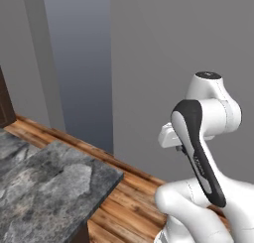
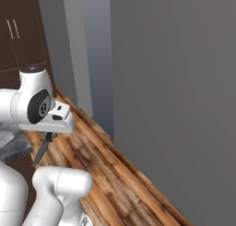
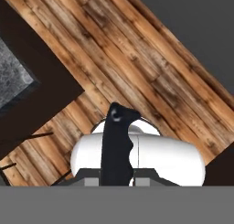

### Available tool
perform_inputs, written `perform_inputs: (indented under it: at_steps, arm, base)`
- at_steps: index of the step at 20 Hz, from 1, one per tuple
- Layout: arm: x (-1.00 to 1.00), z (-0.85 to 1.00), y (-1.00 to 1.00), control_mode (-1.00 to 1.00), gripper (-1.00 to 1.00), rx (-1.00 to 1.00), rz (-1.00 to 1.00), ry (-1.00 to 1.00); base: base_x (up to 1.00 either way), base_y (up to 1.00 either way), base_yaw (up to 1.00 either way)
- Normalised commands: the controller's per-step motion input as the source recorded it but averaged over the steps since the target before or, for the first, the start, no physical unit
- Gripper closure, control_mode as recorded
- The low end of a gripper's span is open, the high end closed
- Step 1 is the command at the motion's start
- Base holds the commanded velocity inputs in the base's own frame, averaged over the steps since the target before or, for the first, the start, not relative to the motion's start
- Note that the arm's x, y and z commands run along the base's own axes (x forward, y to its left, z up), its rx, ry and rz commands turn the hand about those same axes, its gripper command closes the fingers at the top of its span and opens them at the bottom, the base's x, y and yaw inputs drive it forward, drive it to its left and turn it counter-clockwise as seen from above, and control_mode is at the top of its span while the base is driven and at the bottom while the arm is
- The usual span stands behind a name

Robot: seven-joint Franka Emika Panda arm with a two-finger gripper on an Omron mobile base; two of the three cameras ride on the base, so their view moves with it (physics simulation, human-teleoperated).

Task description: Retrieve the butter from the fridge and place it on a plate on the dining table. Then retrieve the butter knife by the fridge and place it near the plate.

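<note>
gripper (image 2: 47,136): closed on the butter knife (image 2: 41,151), blade hanging down toward the wood floor (image 2: 106,165) | knife handle (image 3: 116,145): black, upright between the fingers in the hand view | dining table (image 1: 44,187): its dark marbled corner just left of the arm | grey wall (image 2: 175,82) ahead

Glossy white rounded arm (image 1: 213,113) with black joint covers.

I can read no text, label, brand, number or sign on anything here except the faint brand lettering on my arm; the walls, floor and stone top I see carry no markings.
</note>
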Motion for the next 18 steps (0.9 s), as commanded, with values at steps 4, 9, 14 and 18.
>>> perform_inputs:
  at_steps: [4,9,14,18]
  arm:
    - [-0.07,-0.01,0.0,-1.0,1.0,0.0,0.0,0.0]
    - [0.0,0.0,0.0,1.0,1.0,0.0,0.0,0.0]
    - [0.0,0.0,0.0,1.0,1.0,0.0,0.0,0.0]
    - [0.0,0.0,0.0,1.0,1.0,0.0,0.0,0.0]
  base:
    - [0.0,0.0,0.0]
    - [-0.53,0.01,0.0]
    - [-0.76,0.06,0.0]
    - [-0.93,0.08,0.0]
